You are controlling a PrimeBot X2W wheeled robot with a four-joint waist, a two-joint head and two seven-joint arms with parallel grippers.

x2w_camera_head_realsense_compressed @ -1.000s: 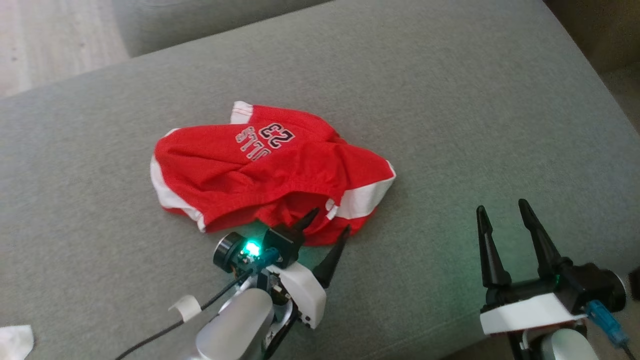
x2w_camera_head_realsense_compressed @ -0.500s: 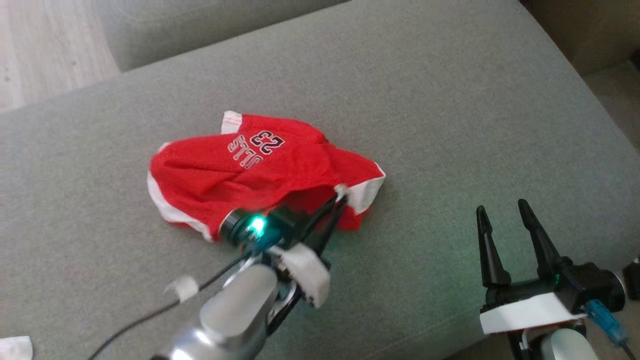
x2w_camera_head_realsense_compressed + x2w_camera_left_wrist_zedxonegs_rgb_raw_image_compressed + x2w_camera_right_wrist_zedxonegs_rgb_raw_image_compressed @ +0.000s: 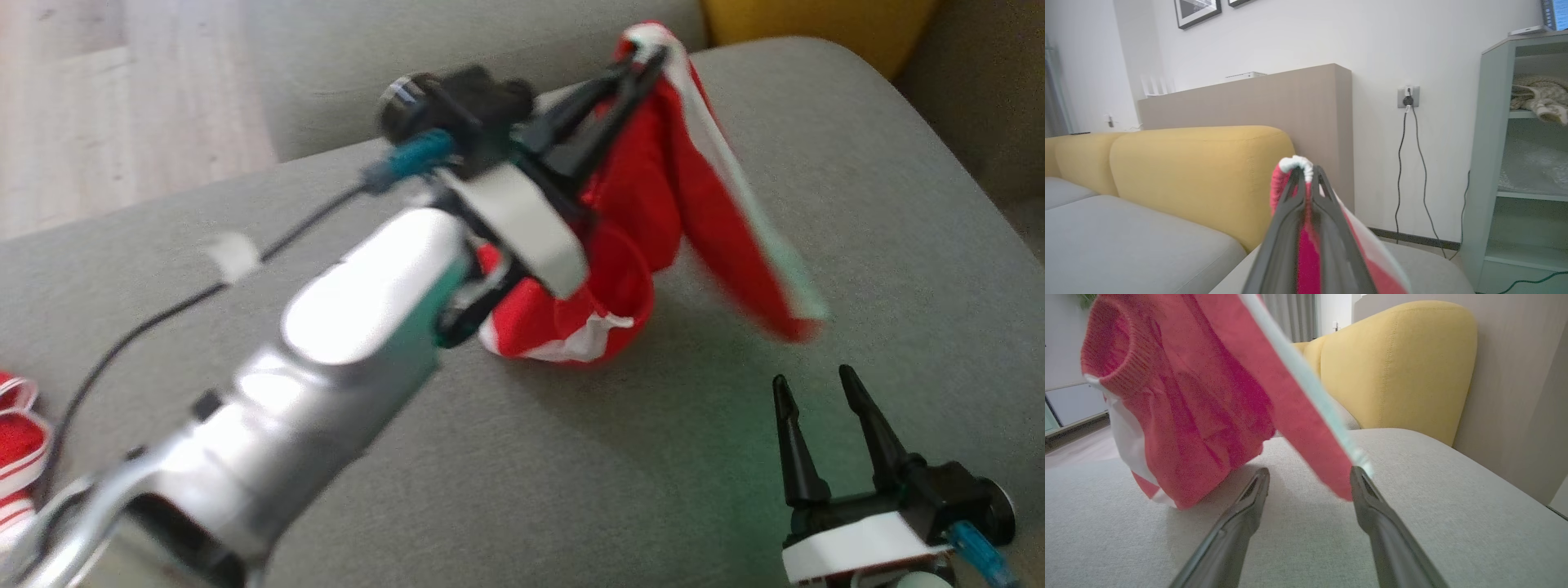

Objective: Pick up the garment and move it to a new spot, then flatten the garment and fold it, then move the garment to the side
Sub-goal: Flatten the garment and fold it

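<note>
A red garment with white trim hangs in the air above the grey sofa cushion. My left gripper is shut on its white-edged hem, raised high at the top of the head view; the pinched hem shows at the fingertips in the left wrist view. The cloth droops down and to the right, its lowest folds near the cushion. In the right wrist view the garment swings just ahead of my right gripper, which is open and empty. That right gripper rests low at the lower right.
A yellow sofa backrest rises behind the grey cushion. Another red and white striped cloth lies at the left edge. Wooden floor lies beyond the sofa. A shelf unit and wall socket with cables stand behind.
My left gripper shut on the garment's hem and lifted it well off the cushion, up and to the right. The head camera has shifted. The right gripper stayed open and low.
</note>
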